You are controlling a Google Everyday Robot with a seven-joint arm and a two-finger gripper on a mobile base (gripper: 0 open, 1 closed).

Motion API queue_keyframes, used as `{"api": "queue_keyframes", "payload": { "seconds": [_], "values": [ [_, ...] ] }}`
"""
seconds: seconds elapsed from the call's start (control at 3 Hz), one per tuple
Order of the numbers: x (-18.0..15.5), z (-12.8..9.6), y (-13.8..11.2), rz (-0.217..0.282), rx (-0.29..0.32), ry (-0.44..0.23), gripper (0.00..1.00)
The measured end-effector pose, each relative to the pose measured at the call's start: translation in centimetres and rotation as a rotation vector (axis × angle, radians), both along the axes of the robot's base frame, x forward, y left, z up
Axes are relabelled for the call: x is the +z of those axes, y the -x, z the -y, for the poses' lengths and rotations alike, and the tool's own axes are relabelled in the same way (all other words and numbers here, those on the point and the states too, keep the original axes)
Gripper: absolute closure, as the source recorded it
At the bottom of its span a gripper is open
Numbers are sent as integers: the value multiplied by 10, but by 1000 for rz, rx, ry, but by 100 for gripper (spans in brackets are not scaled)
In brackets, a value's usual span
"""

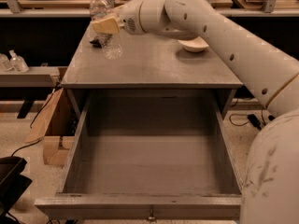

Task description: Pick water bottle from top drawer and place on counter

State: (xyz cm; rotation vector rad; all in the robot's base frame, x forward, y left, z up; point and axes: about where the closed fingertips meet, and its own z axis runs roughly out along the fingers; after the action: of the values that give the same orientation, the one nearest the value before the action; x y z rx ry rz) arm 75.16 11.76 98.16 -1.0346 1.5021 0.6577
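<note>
Illumination is warm and moderate, arriving from overhead. My arm (224, 36) takes the strongest light along its upper surface and shades off underneath. My gripper (106, 26) is above the far left corner of the counter (154, 66), fingers clamped on the water bottle (112, 46); the clear plastic shows pale glints. The counter carries a faint, even sheen, with a soft shadow under the white bowl (194, 45). Inside the top drawer (149, 164), the floor is mid-lit, while the rear wall beneath the counter falls into deep shadow. The space behind the counter is near black.
</note>
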Motion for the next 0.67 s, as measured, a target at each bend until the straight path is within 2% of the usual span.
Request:
{"api": "queue_keyframes", "payload": {
  "seconds": [0.67],
  "values": [
    [-53, 42, -40, -34, -48, -78, 100]
  ]
}}
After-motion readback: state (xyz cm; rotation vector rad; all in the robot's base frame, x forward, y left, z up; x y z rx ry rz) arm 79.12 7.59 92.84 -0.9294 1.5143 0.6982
